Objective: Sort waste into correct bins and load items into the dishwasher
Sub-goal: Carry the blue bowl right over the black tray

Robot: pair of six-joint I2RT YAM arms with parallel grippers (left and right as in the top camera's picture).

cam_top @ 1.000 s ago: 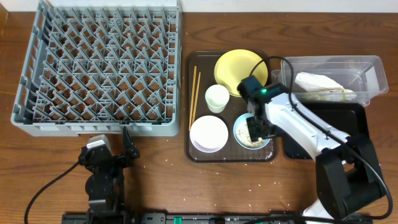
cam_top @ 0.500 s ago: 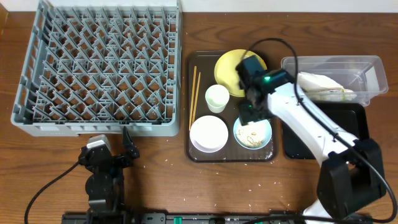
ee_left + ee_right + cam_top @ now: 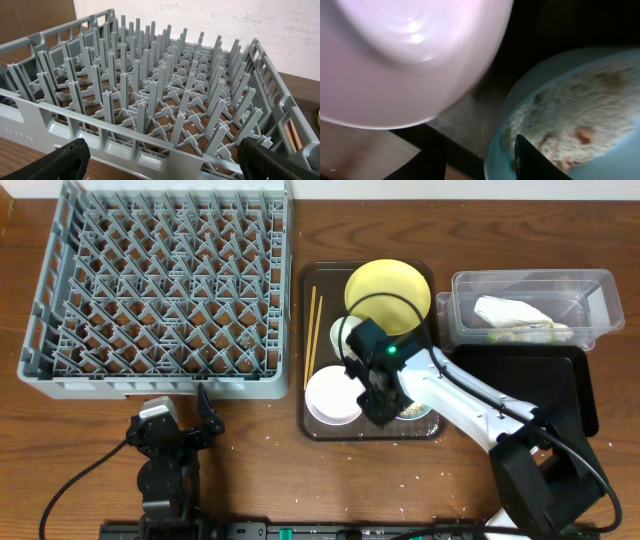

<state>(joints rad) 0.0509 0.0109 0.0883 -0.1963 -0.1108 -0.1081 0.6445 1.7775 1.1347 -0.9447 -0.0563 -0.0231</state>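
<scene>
From above, the right claw (image 3: 386, 402) is down on the brown tray (image 3: 318, 428), between the white bowl (image 3: 330, 395) and the blue bowl (image 3: 422, 411). The napkin (image 3: 512, 311) sits in the clear tub (image 3: 602, 292) far right, and the rack (image 3: 165, 280) has no dishes. The left claw (image 3: 178, 408) is parked over the near desk (image 3: 260, 470).

Left wrist cam: just rack pegs, claw spread wide, holding nothing.

Right wrist cam: fingers (image 3: 532, 161) straddle the blue bowl's rim, rice scraps (image 3: 570, 100) inside. Can't tell if it's clamped yet.

Looks like the scrap-dumping step to me. Next it needs a firm pinch on that rim, then a level lift toward a bin.
</scene>
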